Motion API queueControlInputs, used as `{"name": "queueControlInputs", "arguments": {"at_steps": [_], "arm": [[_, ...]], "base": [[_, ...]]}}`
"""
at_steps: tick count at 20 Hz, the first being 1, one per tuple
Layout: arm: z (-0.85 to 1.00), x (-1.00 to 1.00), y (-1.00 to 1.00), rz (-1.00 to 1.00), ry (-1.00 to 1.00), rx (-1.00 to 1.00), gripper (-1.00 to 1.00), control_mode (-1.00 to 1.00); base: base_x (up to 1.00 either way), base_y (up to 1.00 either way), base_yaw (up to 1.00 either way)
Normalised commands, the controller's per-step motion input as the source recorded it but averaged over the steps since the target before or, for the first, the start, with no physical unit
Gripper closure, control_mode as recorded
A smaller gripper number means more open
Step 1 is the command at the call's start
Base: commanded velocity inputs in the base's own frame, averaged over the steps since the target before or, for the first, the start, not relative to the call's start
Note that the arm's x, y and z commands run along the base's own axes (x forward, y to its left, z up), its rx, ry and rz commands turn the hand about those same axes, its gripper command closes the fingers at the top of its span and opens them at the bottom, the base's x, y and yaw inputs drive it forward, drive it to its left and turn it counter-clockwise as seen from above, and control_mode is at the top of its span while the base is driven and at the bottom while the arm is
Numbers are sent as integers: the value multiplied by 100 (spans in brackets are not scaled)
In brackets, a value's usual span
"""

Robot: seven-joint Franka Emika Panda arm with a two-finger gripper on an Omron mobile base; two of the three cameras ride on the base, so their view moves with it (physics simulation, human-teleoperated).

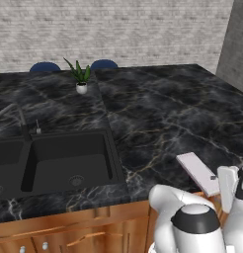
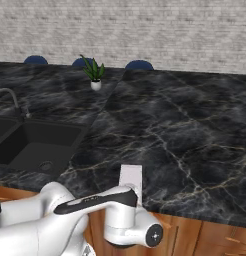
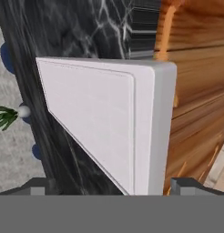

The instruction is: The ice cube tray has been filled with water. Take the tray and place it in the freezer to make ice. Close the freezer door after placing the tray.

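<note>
My fingers point(image 3: 111, 186) are spread, one tip on either side of the ice cube tray point(image 3: 104, 132), not pinching it. The tray lies flat at the near edge of the black marble tabletop point(image 1: 158, 113). Beyond sit the sink point(image 1: 64, 160) and a small potted plant point(image 1: 81, 79).

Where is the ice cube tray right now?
The ice cube tray lies at the near edge of the dark marble counter, right of the sink, partly overhanging the wooden cabinets; in the hand view it sits close before the gripper.

Grey brick wall point(image 1: 118, 27), black marble counter point(image 1: 158, 108), wooden cabinets point(image 1: 69, 232), black sink point(image 1: 64, 160)
</note>
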Motion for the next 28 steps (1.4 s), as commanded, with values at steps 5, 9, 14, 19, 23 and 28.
{"name": "queueControlInputs", "arguments": {"at_steps": [5, 9, 14, 19, 23, 28], "arm": [[-9, 0, -24, 0, 0, 0, -100, -100], [-18, 2, -21, 0, -2, 0, -100, -100], [-22, 15, -8, 0, -5, 0, -100, -100], [-12, 22, 0, 0, -2, 0, -100, -100], [-6, 21, 0, 0, 0, 0, 100, -100], [-2, 17, 0, 0, 0, 0, 100, -100]], "base": [[0, 0, 0], [0, 0, 0], [0, 0, 0], [0, 0, 0], [0, 0, 0], [0, 0, 0]]}}
